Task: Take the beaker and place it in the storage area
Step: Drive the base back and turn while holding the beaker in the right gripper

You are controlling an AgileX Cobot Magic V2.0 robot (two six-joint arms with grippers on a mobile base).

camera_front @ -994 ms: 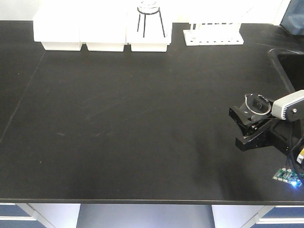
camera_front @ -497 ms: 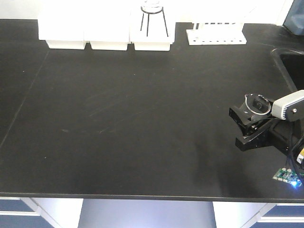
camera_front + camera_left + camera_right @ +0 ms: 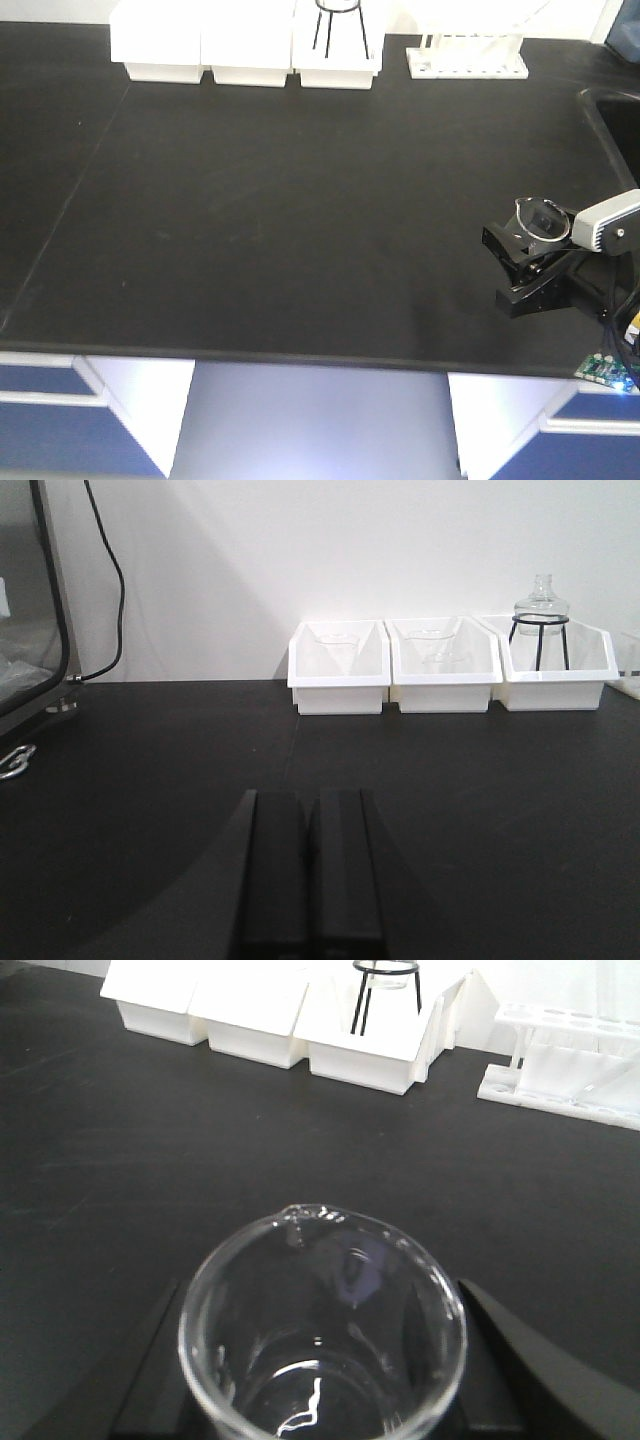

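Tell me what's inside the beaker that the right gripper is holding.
Nothing that shows: the beaker looks empty, with only light reflections on its clear glass bottom. Its lower outside wall is covered by the right gripper clamped around it, so what lies beneath it cannot be seen.

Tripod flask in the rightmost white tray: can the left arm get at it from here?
Probably not yet. The benchtop between is bare, but the left gripper is shut, and the tripod flask sits far back, inside the tray walls.
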